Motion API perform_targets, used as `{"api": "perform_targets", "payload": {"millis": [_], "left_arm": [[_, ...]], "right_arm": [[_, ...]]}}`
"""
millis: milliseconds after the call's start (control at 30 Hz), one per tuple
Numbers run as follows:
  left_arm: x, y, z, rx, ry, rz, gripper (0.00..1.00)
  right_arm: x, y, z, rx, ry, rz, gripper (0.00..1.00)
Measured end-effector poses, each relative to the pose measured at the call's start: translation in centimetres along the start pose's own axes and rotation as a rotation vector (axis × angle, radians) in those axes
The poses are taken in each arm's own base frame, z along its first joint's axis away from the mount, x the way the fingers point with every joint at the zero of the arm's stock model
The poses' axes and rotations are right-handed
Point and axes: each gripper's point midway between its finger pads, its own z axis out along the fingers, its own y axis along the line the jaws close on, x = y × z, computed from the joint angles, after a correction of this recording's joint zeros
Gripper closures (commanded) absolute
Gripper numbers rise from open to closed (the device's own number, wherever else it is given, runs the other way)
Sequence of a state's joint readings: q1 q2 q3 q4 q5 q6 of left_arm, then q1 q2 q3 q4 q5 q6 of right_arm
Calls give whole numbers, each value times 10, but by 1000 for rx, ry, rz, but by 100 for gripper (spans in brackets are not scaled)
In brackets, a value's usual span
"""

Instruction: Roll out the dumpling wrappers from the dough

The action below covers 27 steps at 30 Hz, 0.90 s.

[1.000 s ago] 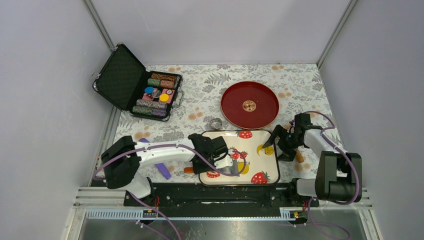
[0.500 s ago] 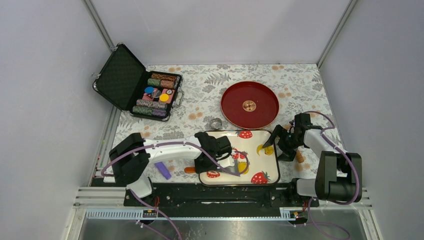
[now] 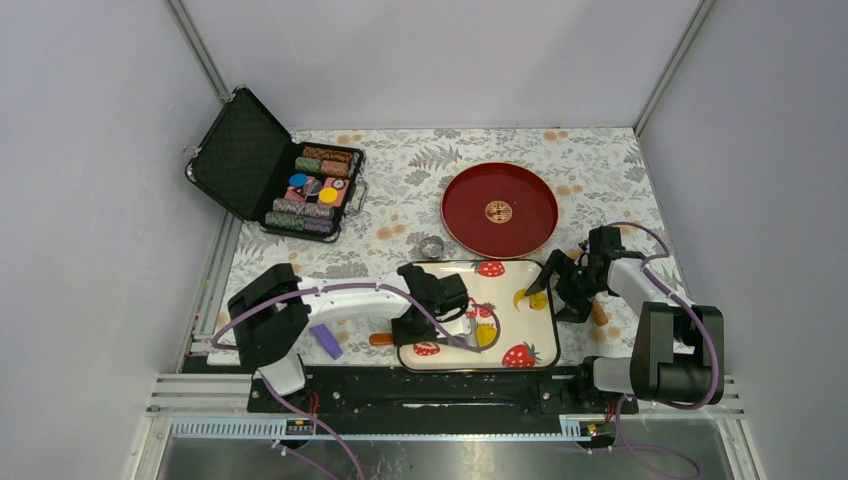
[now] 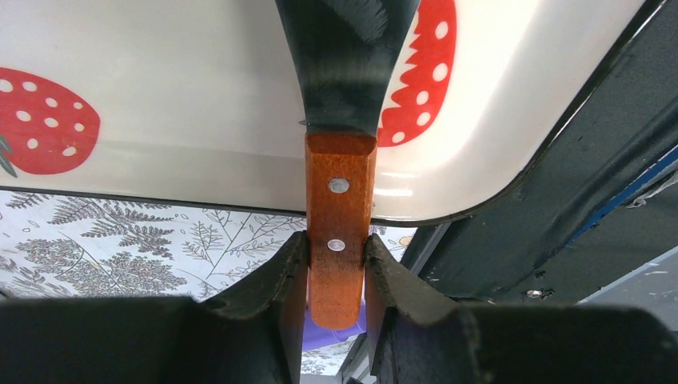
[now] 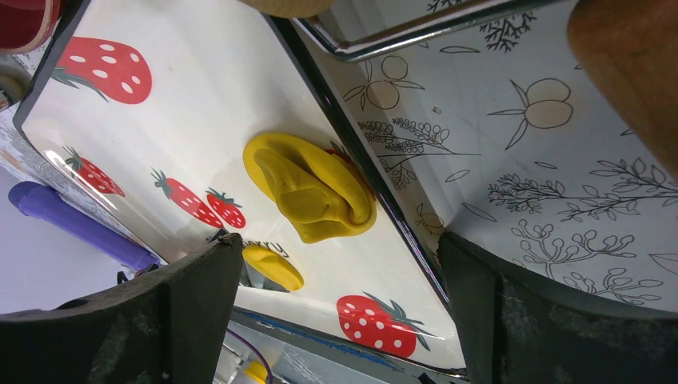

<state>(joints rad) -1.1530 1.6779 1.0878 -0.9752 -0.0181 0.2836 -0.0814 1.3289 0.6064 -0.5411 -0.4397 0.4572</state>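
A lump of yellow dough (image 5: 312,192) lies on the strawberry-print tray (image 3: 505,318) by its right rim, also visible as dough (image 3: 527,297) from above. A smaller flat yellow piece (image 5: 273,266) sits nearer the tray's front, the same piece (image 3: 487,335) from above; whether it is a round wrapper I cannot tell. My left gripper (image 4: 336,240) is shut on the orange wooden handle (image 4: 339,216) of a scraper, whose dark blade (image 4: 344,72) reaches over the tray. From above, the left gripper (image 3: 408,328) stands at the tray's left rim. My right gripper (image 5: 340,240) hangs open above the dough; from above, the right gripper (image 3: 556,287) is at the right rim.
A red plate (image 3: 498,209) lies behind the tray, with a small metal ring (image 3: 432,246) to its left. An open poker chip case (image 3: 290,175) stands at the back left. A purple stick (image 3: 325,341) lies left of the tray. A wooden piece (image 3: 600,313) lies right of it.
The left arm's rear links have swung to the right and its gripper has edged slightly right with the scraper. The right arm and the dough have not moved.
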Motion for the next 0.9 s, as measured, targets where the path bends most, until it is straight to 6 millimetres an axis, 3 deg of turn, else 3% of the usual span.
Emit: {"api": "perform_targets", "payload": {"millis": [667, 900], "left_arm": [[-6, 4, 0, -17, 29, 4, 100], [-21, 6, 1, -29, -14, -6, 100]], "right_arm": [[0, 0, 0, 0, 0, 0, 0], [0, 0, 0, 0, 1, 1, 1]]}}
